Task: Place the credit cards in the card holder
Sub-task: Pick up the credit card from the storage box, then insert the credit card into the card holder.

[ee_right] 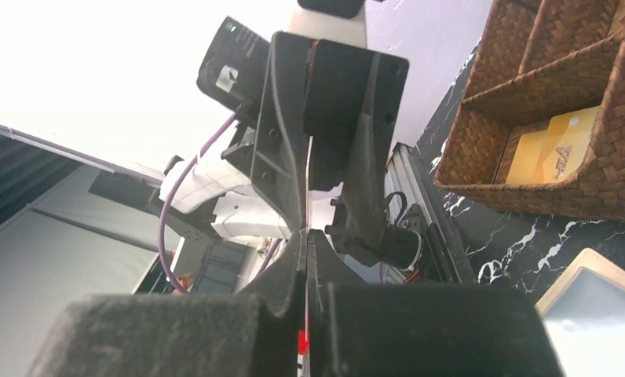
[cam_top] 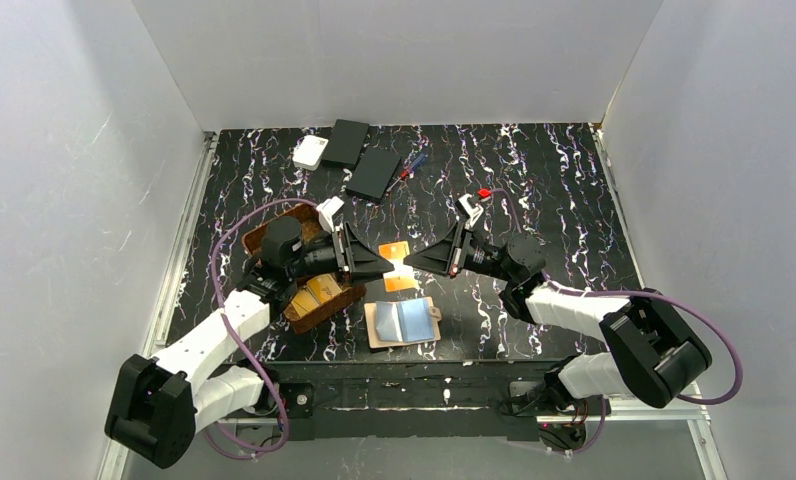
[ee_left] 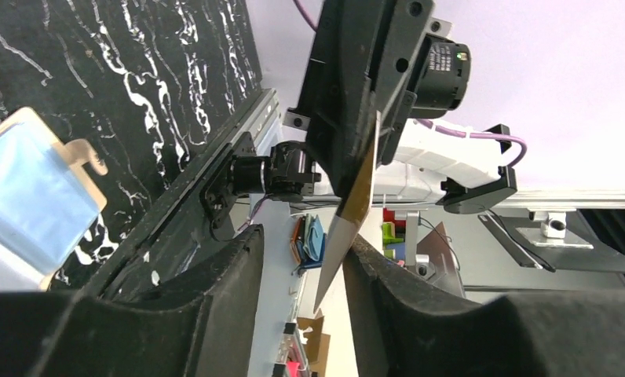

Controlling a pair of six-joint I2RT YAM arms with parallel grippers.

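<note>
Right gripper (cam_top: 412,263) clamps credit card (cam_top: 395,250) edge-on in mid-air. Left gripper (cam_top: 388,265) stands half-open, jaws loose around same card. Card holder (cam_top: 404,322) lies open on table (cam_top: 574,200), just base-side of card.

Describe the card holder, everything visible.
The card holder is a small tan-beige wallet lying open and flat on the table, near the front edge between the two arm bases. Its upturned face is a shiny clear pocket with a bluish sheen, framed by a tan border. A small hooked clasp tab juts from its right side. Whether a card sits inside cannot be told. Only the table touches it.
</note>
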